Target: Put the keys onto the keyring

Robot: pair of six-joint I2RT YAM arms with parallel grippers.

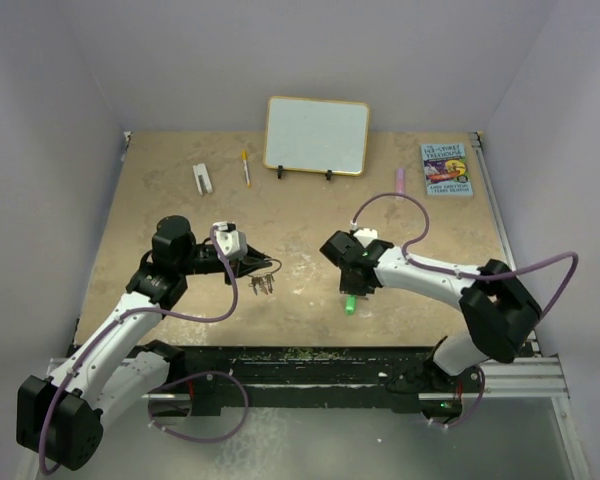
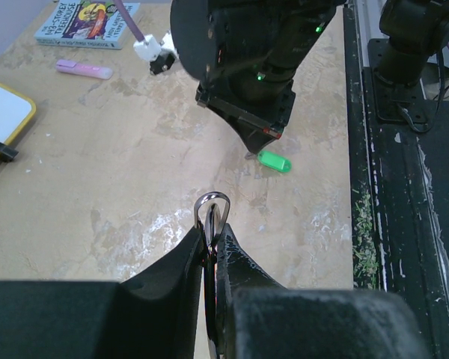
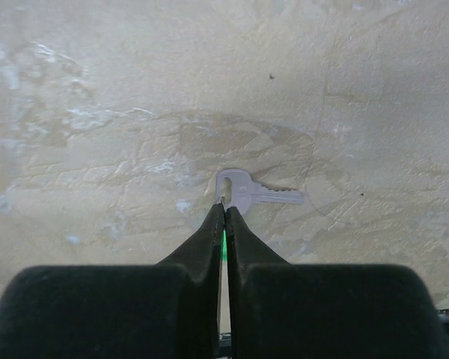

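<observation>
A tan table (image 1: 180,230) fills the room's floor space, with a white framed board (image 1: 317,135) propped at its far edge and a book (image 1: 447,168) lying at the far right. Both arms reach in toward the middle of the table. The left gripper (image 2: 212,228) has its fingers pressed onto the keyring (image 2: 212,195), which stands on edge between them with its loop poking out past the tips, held above the tabletop. Well to its right, the right gripper (image 3: 224,213) points down at the table with its fingers squeezed together; whether they catch anything I cannot tell. A silver key (image 3: 243,191) lies flat on the surface touching those tips, and its green tag (image 2: 274,161) lies just beside them
</observation>
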